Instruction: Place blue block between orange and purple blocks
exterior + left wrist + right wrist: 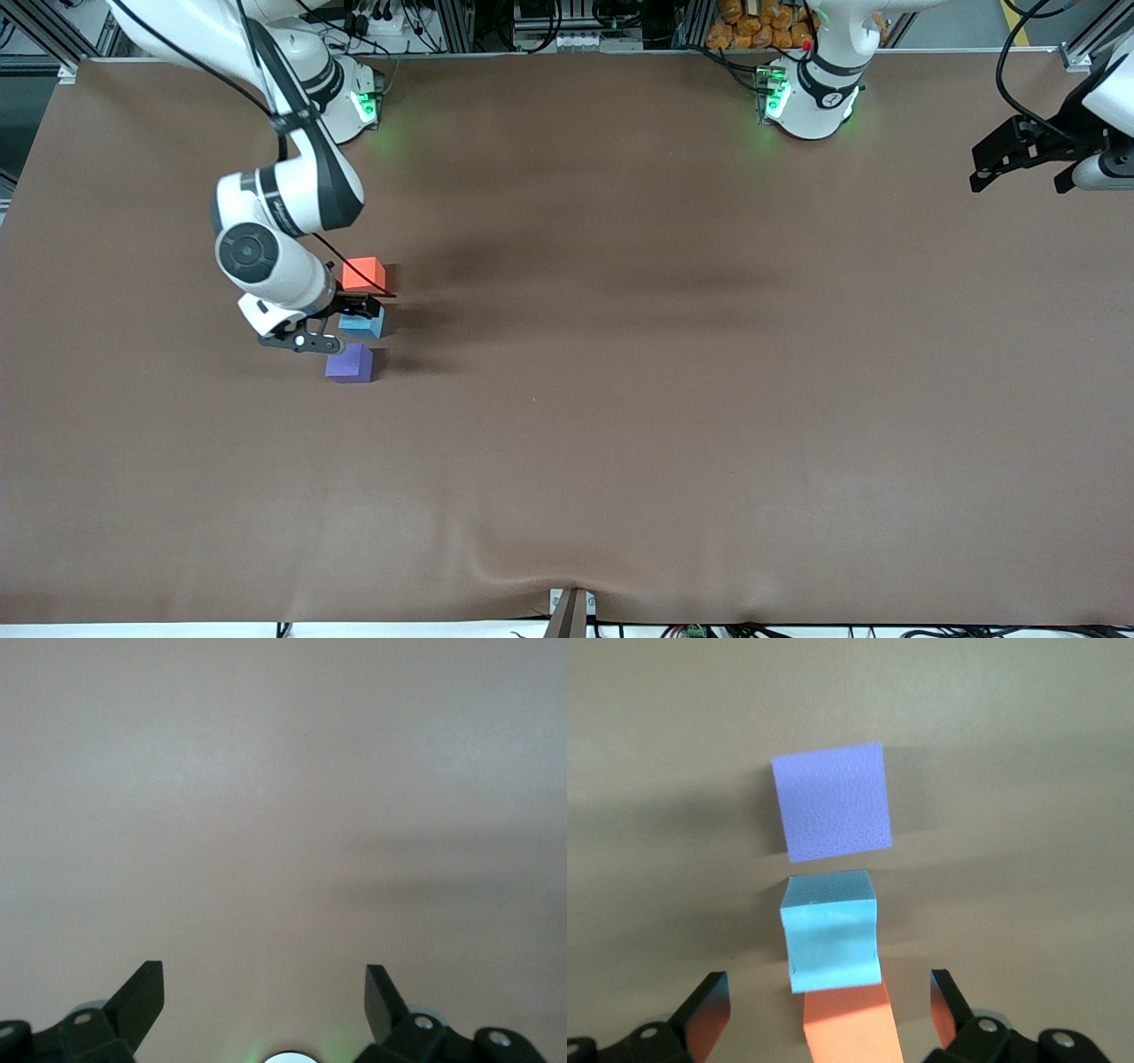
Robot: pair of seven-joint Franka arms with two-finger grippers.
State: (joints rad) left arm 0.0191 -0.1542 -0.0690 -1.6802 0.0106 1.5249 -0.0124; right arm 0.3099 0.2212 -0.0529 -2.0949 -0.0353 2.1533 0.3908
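Note:
Three small cubes stand in a short row toward the right arm's end of the table. The orange block (363, 273) (850, 1028) is farthest from the front camera, the purple block (350, 363) (833, 802) is nearest, and the blue block (365, 323) (831, 935) rests on the mat between them. A narrow gap separates blue from purple. My right gripper (341, 321) (830, 990) hovers just over the blue and orange blocks, open, its fingers spread wide of them and holding nothing. My left gripper (1019, 182) (264, 979) waits open over bare mat at the left arm's end.
A brown mat (620, 399) covers the table. The two arm bases (811, 97) stand along the edge farthest from the front camera. A small bracket (571, 611) sits at the edge nearest the front camera.

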